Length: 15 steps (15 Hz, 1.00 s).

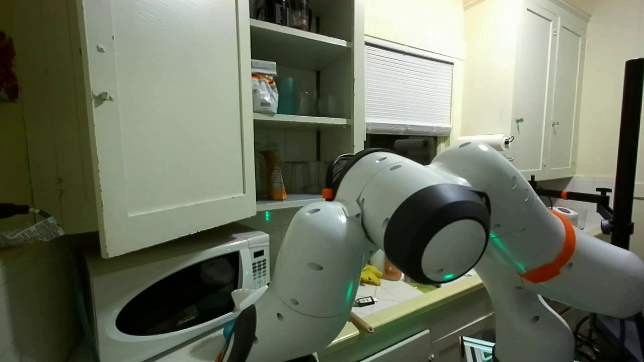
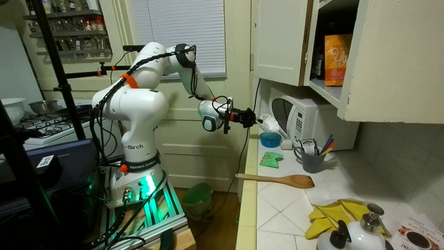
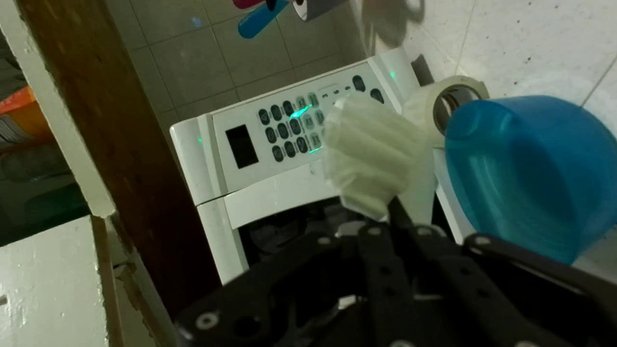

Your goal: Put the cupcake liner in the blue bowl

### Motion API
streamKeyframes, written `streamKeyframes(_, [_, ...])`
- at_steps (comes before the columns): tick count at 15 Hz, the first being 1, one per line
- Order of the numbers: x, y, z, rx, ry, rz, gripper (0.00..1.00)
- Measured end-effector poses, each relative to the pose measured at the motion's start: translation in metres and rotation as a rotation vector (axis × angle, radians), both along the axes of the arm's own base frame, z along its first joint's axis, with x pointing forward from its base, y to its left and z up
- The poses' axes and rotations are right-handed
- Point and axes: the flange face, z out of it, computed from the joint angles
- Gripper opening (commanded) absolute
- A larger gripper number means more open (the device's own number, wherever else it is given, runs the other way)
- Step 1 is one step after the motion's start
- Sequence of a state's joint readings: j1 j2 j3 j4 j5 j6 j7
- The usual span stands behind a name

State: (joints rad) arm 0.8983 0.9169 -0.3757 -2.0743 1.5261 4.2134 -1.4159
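The white pleated cupcake liner (image 3: 371, 154) is pinched by its edge at the fingertips of my gripper (image 3: 388, 219) in the wrist view. The gripper is shut on it, and the liner sticks out ahead of the fingers. In an exterior view, the gripper (image 2: 257, 120) holds the liner (image 2: 270, 123) in the air just above the blue bowl (image 2: 270, 139). In the wrist view, the bowl (image 3: 525, 173) lies to the right of the liner. In an exterior view, the liner (image 1: 247, 297) shows before the microwave; the arm hides the gripper and most of the bowl (image 1: 229, 328).
The white microwave (image 2: 305, 114) stands close behind the liner. A tape roll (image 2: 286, 144), a green packet (image 2: 271, 159), a grey mug with utensils (image 2: 312, 161) and a wooden spoon (image 2: 295, 181) are on the counter. An open cabinet door (image 1: 173, 115) hangs above the microwave.
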Motion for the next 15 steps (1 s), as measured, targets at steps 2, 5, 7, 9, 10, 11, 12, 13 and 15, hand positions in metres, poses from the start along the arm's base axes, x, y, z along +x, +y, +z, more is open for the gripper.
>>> streamKeyframes(2, [0.002, -0.011, -0.003, -0.003, 0.006, -0.02, 0.01])
streamKeyframes(5, [0.01, -0.024, -0.011, 0.013, 0.033, -0.02, 0.01])
streamKeyframes(7, [0.018, -0.027, -0.017, 0.029, 0.055, 0.004, 0.01])
streamKeyframes(9, [0.024, -0.026, -0.021, 0.047, 0.072, 0.026, 0.01])
streamKeyframes(10, [0.027, -0.025, -0.023, 0.054, 0.079, 0.032, 0.01])
streamKeyframes(11, [0.028, -0.023, -0.024, 0.062, 0.084, 0.038, 0.01])
streamKeyframes(12, [0.03, -0.023, -0.026, 0.072, 0.089, 0.04, 0.01])
streamKeyframes(13, [0.031, -0.022, -0.027, 0.081, 0.095, 0.043, 0.11])
streamKeyframes(15, [0.032, -0.021, -0.03, 0.098, 0.107, 0.041, 0.38])
